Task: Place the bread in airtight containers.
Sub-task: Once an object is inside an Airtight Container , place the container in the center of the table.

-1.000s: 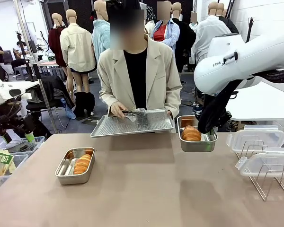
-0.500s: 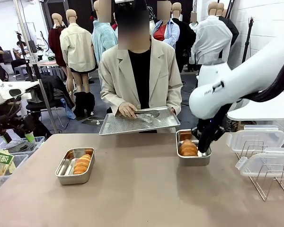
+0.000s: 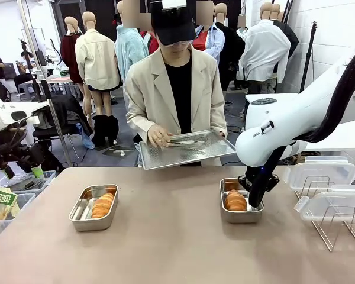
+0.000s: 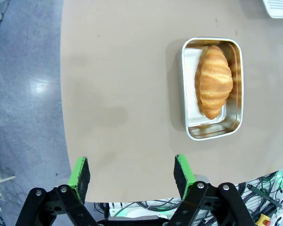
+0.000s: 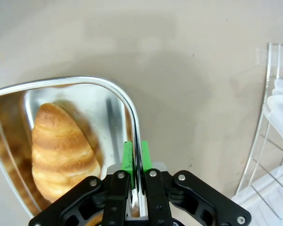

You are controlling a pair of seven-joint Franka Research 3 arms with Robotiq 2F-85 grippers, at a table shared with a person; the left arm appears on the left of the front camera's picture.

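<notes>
Roll point(image 3: 235, 201) lies in the right box point(image 3: 241, 213), which looks set down on the tabletop point(image 3: 177, 248). The right tool point(image 5: 136, 157) pinches the box's side wall. Risk: a skewed release or lift drags the rim, so the box tips or skids and the roll spills. The roll looks golden, ridged and intact. The left box point(image 3: 93, 218) holds a second roll point(image 3: 102, 205). The left tool point(image 4: 132, 175) hovers near it, spread and empty. Lids point(image 3: 319, 173) are off, on the rack point(image 3: 337, 228).

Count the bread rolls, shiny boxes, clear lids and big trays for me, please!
Bread rolls: 2
Shiny boxes: 2
Clear lids: 2
Big tray: 1
Total: 7
</notes>
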